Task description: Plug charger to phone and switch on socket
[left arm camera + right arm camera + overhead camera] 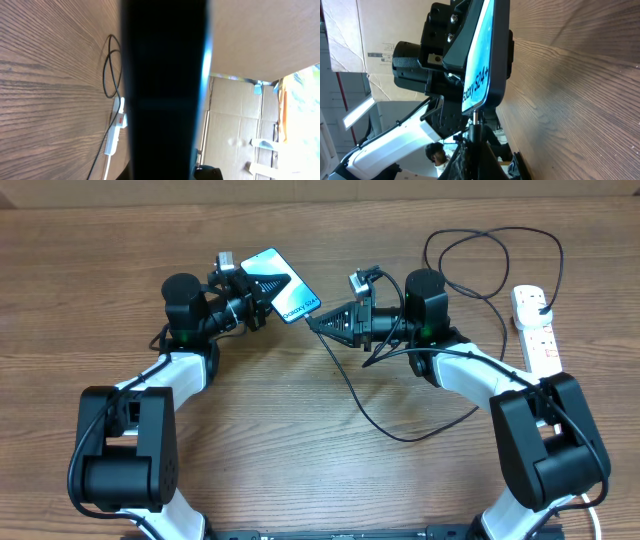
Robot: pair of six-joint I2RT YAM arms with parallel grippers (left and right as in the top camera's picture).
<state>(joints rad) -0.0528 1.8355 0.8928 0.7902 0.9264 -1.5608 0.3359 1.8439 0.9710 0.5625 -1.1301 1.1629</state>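
My left gripper [258,302] is shut on the phone [281,284], holding it above the table with its blue-teal screen up and its white-text end toward the right arm. The phone's dark edge [165,90] blocks the middle of the left wrist view. My right gripper [318,323] is shut on the charger's connector tip [476,117], which touches the phone's bottom edge [482,75]. The black charger cable [400,432] trails over the table to its plug in the white socket strip [537,330] at the far right, which has red switches and also shows in the left wrist view [116,127].
The charger cable loops [490,265] behind the right arm near the strip. Cardboard boxes [235,125] stand beyond the table edge. The strip's white cord [106,167] runs off toward the table's near side.
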